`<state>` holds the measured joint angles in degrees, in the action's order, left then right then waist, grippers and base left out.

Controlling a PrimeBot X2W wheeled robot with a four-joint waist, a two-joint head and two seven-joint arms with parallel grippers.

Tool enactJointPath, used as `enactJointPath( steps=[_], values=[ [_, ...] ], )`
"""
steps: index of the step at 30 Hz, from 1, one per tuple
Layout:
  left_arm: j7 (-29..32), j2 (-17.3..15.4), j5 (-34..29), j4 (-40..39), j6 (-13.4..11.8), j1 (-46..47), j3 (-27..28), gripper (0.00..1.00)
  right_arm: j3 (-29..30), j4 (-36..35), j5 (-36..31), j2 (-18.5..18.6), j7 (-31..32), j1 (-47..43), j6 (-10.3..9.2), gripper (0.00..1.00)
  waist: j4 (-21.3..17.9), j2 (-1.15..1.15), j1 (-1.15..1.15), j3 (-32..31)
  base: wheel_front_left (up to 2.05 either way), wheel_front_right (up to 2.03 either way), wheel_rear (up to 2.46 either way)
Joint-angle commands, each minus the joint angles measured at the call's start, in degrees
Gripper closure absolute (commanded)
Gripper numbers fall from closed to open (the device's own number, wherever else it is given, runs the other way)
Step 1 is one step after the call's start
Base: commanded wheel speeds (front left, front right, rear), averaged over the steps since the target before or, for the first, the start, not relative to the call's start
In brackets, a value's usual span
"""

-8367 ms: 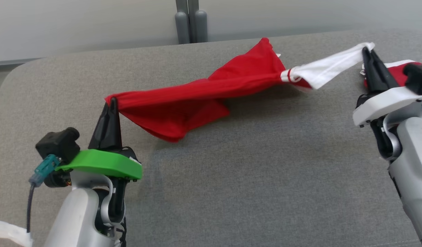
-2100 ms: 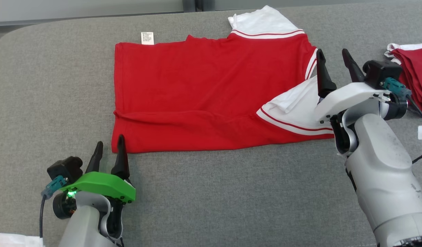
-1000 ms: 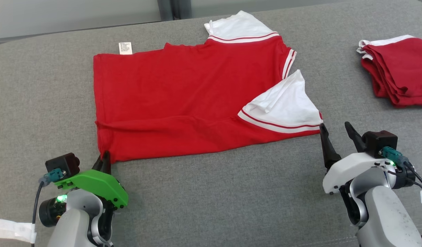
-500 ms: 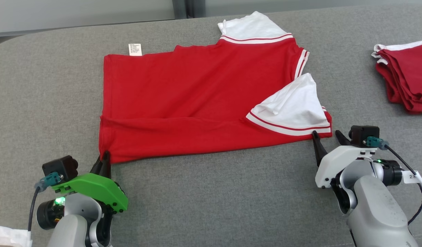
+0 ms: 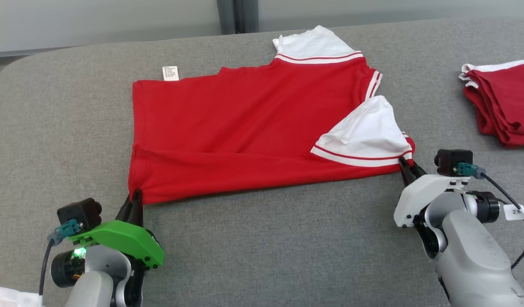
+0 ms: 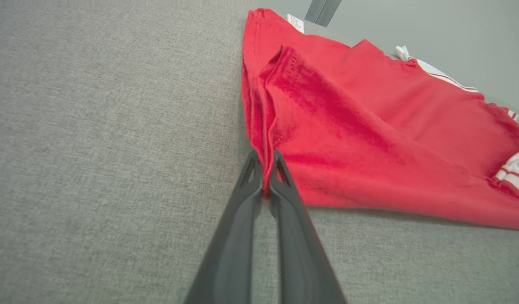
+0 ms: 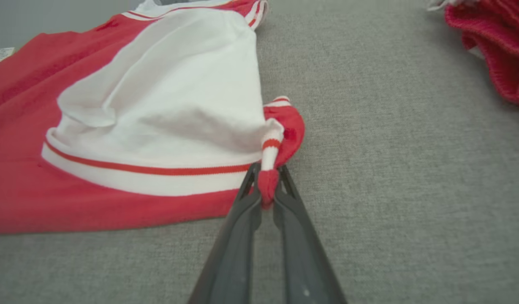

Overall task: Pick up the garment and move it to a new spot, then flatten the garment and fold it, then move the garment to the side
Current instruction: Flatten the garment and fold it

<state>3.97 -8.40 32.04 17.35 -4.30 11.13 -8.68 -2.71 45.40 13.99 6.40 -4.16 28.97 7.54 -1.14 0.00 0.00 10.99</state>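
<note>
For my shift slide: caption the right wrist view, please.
Right gripper shut on a bunched corner of the red-and-white shirt lying on the grey fabric surface.

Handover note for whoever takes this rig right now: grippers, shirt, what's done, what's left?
Left gripper: shut on the red shirt's near left corner.
Right gripper: shut on its near right corner, at the white sleeve's edge.
Shirt: spread on the grey surface, that sleeve lying over the body; a folded red pile sits far right.
Done: moved, mostly flattened.
Left: fold, then move aside.
</note>
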Motion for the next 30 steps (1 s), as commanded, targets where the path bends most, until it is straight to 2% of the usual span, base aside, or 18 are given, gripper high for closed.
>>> enactJointPath(
  steps=[1,6,9,16,22,26,27,28,29,30],
  values=[
    [-0.51,-0.59,-0.15,-0.81,0.23,-1.22,0.14,1.0,-0.09,-1.33,1.01,1.13,-0.4,-1.73,-0.11,1.0,-0.12,0.0,0.0,-0.51,0.0,0.0,0.0],
    [-0.56,-0.84,0.08,-5.51,-0.34,-4.89,-0.04,1.0,1.41,-9.07,3.14,3.19,0.03,-7.22,-0.11,1.0,-0.44,0.0,0.0,-1.35,0.0,0.0,0.0],
    [-0.21,-1.11,0.43,-9.54,-1.01,-8.95,-0.02,1.0,3.42,-16.42,3.56,3.43,1.7,-12.9,-0.12,1.0,-0.54,0.0,0.0,-1.83,0.0,0.0,0.0],
    [2.59,-1.09,1.75,-14.57,-2.89,-17.33,-0.36,1.0,7.86,-32.45,2.27,0.22,8.79,-27.39,-0.12,1.0,-0.3,0.0,0.0,-2.48,0.0,0.0,0.0],
    [3.33,-0.78,2.74,-11.77,-3.7,-19.78,0.06,1.0,10.03,-38.56,1.65,-2.62,13.19,-34.92,-0.12,1.0,-0.76,0.0,0.0,-2.85,0.0,0.0,0.0],
    [3.5,-0.96,2.71,-10.34,-3.94,-19.73,-0.11,1.0,9.87,-38.11,1.59,-3.11,13.17,-35.85,-0.12,1.0,-1.19,0.0,0.0,-2.84,0.0,0.0,0.0],
    [3.57,-1.07,2.75,-10.1,-3.98,-19.7,-0.08,1.0,9.95,-37.95,1.53,-3.17,13.03,-35.95,-0.12,0.85,-1.29,0.0,0.0,-2.83,0.0,0.0,0.0],
    [3.71,-1.2,2.76,-9.96,-4.04,-19.76,-0.03,0.83,10.02,-37.81,1.56,-3.22,12.97,-35.96,-0.12,0.58,-1.38,0.0,0.0,-2.83,0.0,0.0,0.0],
    [3.63,-1.53,2.88,-9.79,-3.95,-19.98,0.2,0.39,10.05,-37.67,1.58,-3.27,12.81,-36.0,-0.12,0.07,-1.5,0.0,0.0,-2.81,0.0,0.0,0.0],
    [3.8,-1.73,2.89,-9.63,-4.2,-20.31,0.34,0.0,10.21,-37.64,1.49,-3.33,12.56,-36.02,-0.11,0.0,-1.61,0.0,0.0,-2.79,0.0,0.0,0.0]
  ],
)
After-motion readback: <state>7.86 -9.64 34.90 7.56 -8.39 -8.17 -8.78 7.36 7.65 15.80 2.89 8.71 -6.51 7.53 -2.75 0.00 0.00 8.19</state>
